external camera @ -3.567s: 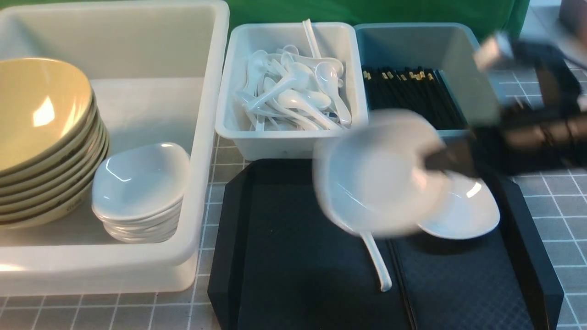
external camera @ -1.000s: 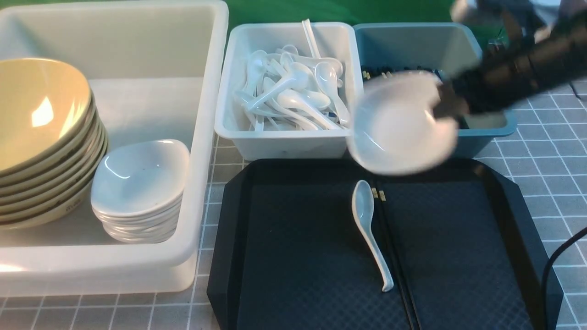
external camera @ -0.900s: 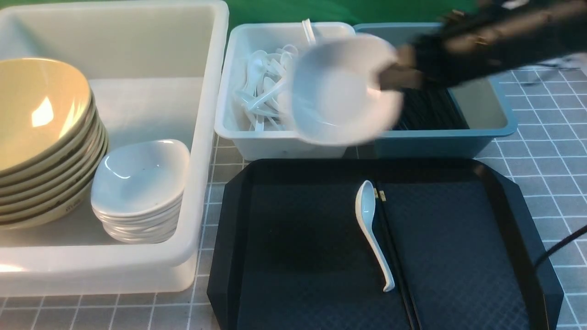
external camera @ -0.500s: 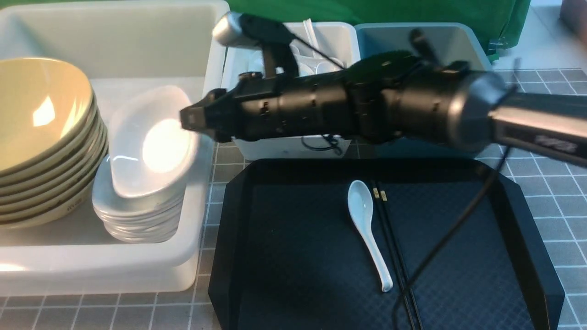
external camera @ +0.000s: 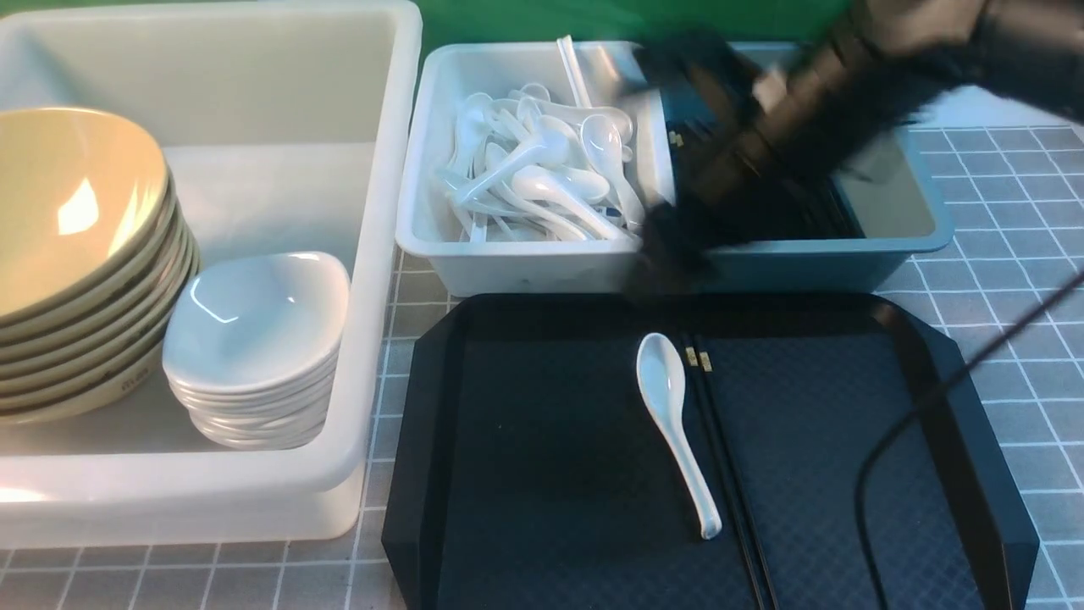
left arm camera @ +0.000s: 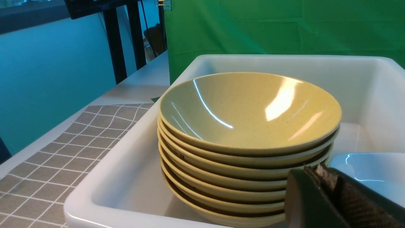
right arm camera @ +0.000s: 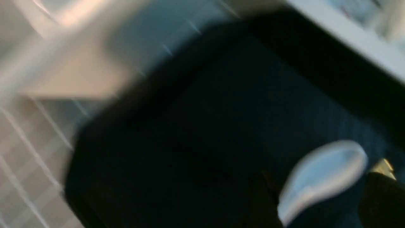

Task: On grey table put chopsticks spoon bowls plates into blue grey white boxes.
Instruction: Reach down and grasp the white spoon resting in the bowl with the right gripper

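Left of the black tray, the white dish the right arm was carrying now tops the dish stack in the large white box, beside the yellow bowls, where the left end effector rests closed and empty. Only the spoon and chopsticks lie mid-tray, so I judge they go next. The right end effector has swung back over the tray's far edge, blurred and carrying no dish; it stands well open, though I cannot tell whether it is opening, closing or still.
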